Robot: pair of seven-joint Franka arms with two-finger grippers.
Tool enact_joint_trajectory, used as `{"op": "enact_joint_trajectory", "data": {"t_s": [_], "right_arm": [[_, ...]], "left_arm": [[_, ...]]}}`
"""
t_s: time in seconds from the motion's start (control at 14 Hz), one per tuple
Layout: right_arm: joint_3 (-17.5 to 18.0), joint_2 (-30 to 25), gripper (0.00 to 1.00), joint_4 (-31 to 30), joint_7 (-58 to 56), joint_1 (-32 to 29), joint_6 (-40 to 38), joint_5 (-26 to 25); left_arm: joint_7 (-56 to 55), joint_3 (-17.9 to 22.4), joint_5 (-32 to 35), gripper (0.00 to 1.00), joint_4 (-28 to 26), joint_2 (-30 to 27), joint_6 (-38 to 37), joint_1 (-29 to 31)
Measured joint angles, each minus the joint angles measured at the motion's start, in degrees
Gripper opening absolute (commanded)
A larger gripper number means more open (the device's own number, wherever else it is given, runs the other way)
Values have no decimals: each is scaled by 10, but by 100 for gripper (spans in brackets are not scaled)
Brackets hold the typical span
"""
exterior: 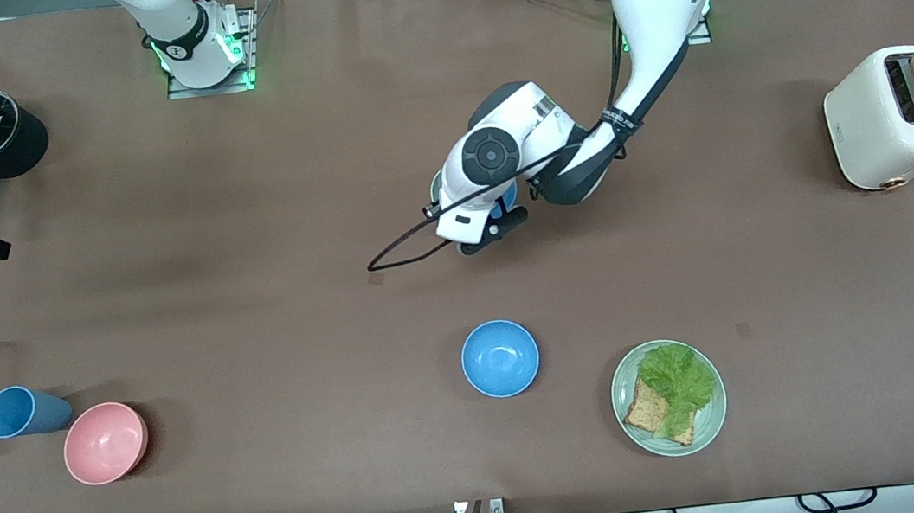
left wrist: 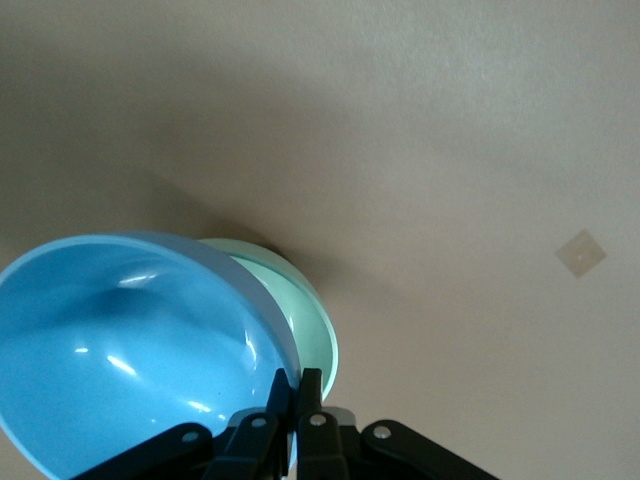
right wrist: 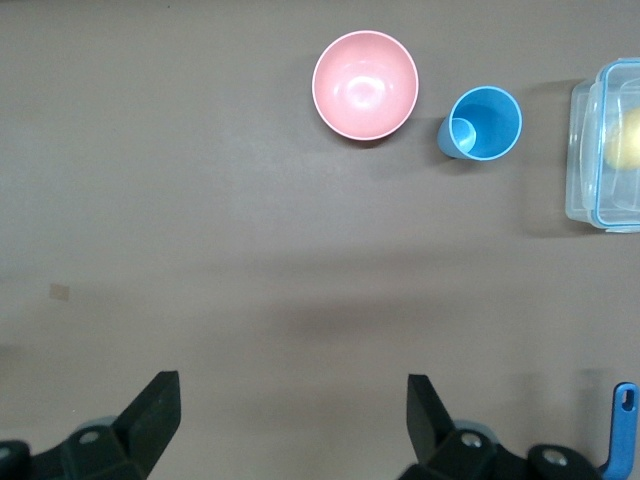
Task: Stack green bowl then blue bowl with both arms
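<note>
Blue bowl is pinched at its rim by the left gripper, tilted just over the green bowl mid-table. Right gripper is spread wide, waiting, empty.

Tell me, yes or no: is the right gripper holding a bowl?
No. The right gripper hangs open over bare table, with the pink bowl lying apart from it.

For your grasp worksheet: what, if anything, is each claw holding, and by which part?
The left claw pinches the blue bowl by its rim, over the green bowl. The right claw is open, holding nothing.
</note>
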Motion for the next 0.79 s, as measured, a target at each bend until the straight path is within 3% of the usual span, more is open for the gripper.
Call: {"op": "enact_joint_trajectory", "data": {"t_s": [0.21, 0.29, 0.36, 0.43, 0.79], "right_arm": [[2, -32, 100, -56, 0, 0, 21, -1], [2, -38, 100, -66, 0, 0, 22, -1], [2, -43, 100, -72, 0, 0, 23, -2], [2, -46, 100, -74, 0, 0, 24, -2], [5, -47, 100, -75, 0, 0, 25, -8]], "left_arm": [[-3, 0, 0, 8, 0, 0, 1, -8], [-6, 1, 0, 28, 0, 0, 5, -10], [-11, 1, 0, 35, 0, 1, 10, -11], [-15, 3, 0, 52, 0, 1, 14, -10], [-21, 4, -1, 55, 22, -2, -7, 24]]}}
